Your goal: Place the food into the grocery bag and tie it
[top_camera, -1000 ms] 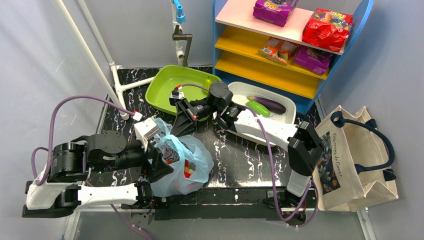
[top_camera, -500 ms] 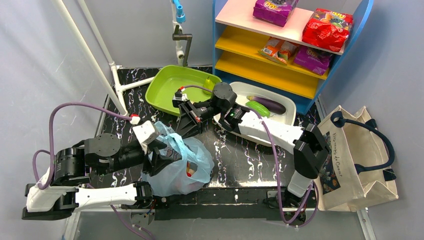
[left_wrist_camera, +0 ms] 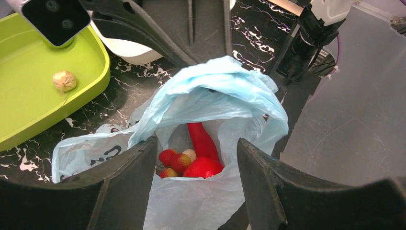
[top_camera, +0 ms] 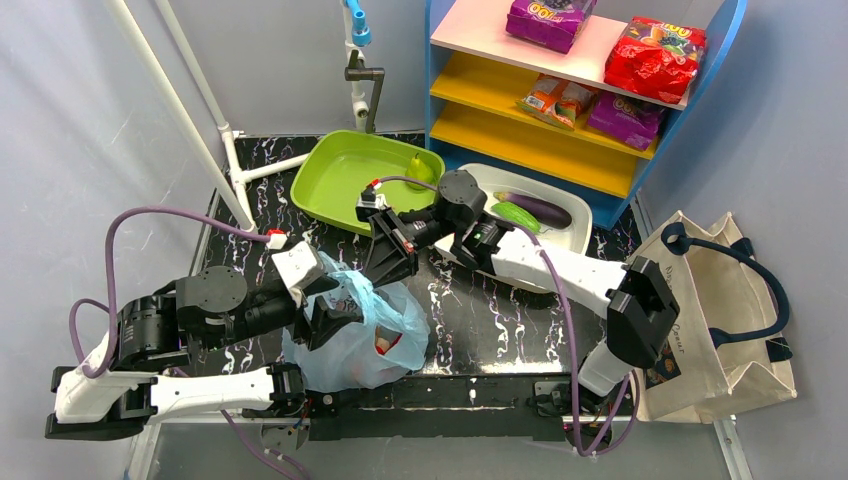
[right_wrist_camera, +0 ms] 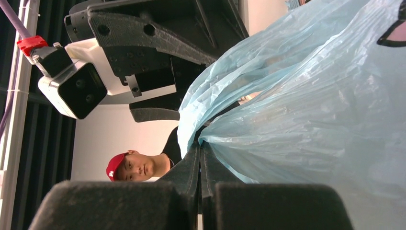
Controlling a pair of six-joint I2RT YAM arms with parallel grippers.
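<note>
Over the last second the right gripper (top_camera: pixel 392 262) has drawn to the right and toward the near edge. It has taken the top of the grocery bag (top_camera: pixel 365 335) with it, so the upper film now stands pulled into a peak instead of slumping. The left gripper (top_camera: pixel 325 322) has shifted forward and right, closer over the bag's mouth.

The right gripper's jaws are pressed together. Its wrist view shows light-blue film running out from between their tips, so it is clamped on the bag's upper edge. The left gripper's jaws stand apart, about half spread, with one finger (left_wrist_camera: pixel 122 191) on each side of the bag's near wall. The film bulges loosely between them and is not pinched.

The bag sits on the black marbled table (top_camera: pixel 480 310) near its front edge, with its mouth open toward the left wrist camera. At the bottom inside lie the long red pepper (left_wrist_camera: pixel 201 139), the round red fruit (left_wrist_camera: pixel 205 168) and the small red berries (left_wrist_camera: pixel 173 159), all touching one another.

Farther out, a green tray (top_camera: pixel 345 180) lies behind the bag, with a white tub (top_camera: pixel 490 180) just to its right. A canvas tote (top_camera: pixel 710 320) stands beyond the table's right end.
</note>
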